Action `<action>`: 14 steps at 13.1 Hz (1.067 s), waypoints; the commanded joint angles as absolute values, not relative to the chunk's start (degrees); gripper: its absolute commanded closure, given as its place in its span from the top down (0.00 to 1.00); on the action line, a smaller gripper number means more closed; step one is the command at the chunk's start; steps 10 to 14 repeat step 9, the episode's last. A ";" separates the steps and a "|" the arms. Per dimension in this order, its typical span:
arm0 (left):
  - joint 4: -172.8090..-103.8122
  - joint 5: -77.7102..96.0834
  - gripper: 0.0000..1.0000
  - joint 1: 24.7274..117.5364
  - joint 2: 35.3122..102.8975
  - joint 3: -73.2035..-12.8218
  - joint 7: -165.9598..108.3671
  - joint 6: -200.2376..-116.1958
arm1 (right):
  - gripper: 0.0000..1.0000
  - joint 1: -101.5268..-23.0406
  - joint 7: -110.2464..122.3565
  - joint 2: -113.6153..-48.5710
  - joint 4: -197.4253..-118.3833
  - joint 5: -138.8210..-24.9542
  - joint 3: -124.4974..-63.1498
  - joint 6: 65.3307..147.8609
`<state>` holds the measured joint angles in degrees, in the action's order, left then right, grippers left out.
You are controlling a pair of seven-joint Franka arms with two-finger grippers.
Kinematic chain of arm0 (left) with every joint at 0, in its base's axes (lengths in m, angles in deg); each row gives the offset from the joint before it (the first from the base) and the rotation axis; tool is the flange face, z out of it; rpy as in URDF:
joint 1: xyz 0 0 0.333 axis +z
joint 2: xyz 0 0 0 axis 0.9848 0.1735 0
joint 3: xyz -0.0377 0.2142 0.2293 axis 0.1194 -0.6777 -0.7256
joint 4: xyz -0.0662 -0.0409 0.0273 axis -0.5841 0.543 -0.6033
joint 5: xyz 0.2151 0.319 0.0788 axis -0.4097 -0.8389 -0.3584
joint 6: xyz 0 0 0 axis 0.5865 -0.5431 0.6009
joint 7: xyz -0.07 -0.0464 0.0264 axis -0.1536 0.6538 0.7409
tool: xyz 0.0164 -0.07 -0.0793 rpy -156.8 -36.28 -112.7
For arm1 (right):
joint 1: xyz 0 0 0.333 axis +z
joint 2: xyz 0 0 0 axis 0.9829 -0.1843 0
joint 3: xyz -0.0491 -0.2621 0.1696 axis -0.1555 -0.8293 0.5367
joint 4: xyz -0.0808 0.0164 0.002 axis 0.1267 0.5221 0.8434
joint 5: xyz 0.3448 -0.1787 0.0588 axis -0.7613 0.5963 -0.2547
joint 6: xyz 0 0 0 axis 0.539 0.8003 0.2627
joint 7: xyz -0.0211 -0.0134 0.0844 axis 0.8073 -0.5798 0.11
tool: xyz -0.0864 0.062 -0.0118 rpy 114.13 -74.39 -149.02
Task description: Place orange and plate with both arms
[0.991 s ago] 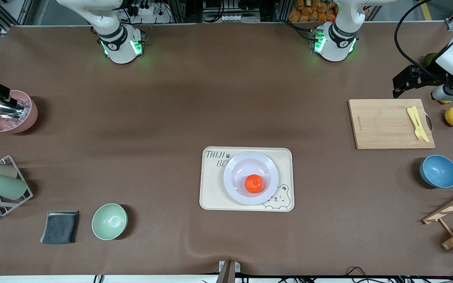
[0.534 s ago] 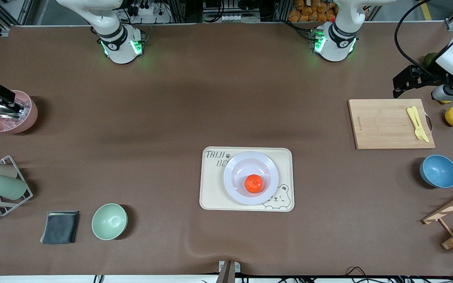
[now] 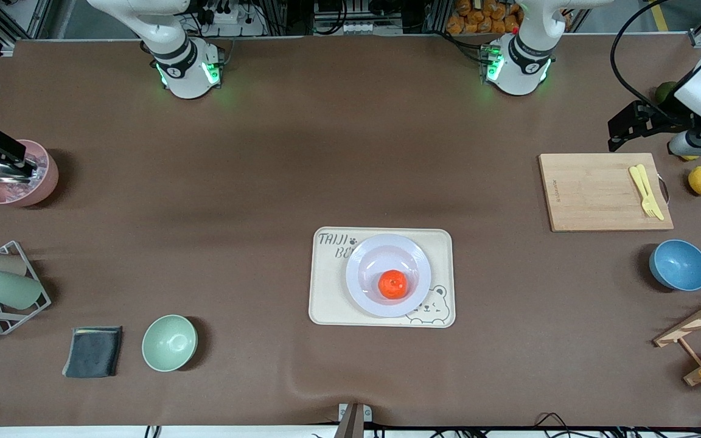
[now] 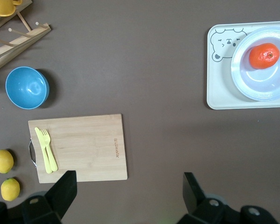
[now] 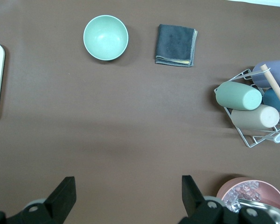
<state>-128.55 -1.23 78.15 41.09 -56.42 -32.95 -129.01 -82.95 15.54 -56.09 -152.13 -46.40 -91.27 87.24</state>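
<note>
Well, on the table [image 3: 338,152] sits the bear tray [image 3: 326,298]; the plate [image 3: 388,275] rests on it, the orange [image 3: 392,284] in the plate. Left gripper [image 4: 127,193] hangs spread-fingered over the cutting board's [image 3: 594,191] edge, well apart from the tray; right gripper [image 5: 126,195] hangs beside the pink bowl [image 3: 16,182], fingers released too.

Even overhead light falls on the brown worktop [image 3: 265,182], bright and sharp throughout. Soft short shadows sit beside the green bowl [image 3: 169,342] and blue bowl [image 3: 679,264]. The plate [image 3: 388,275] shows mild glare; the orange [image 3: 392,284] looks oversaturated.
</note>
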 commanded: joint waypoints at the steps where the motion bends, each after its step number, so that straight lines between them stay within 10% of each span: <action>1: -127.81 0.11 1.00 78.51 40.85 -56.50 -34.02 -128.07 | 1.00 -82.46 14.12 -55.96 -152.05 -46.01 -91.01 87.39; 14: -127.81 0.11 1.00 78.51 40.85 -56.42 -33.93 -128.07 | 1.00 -82.28 14.21 -56.22 -151.78 -46.01 -91.10 87.30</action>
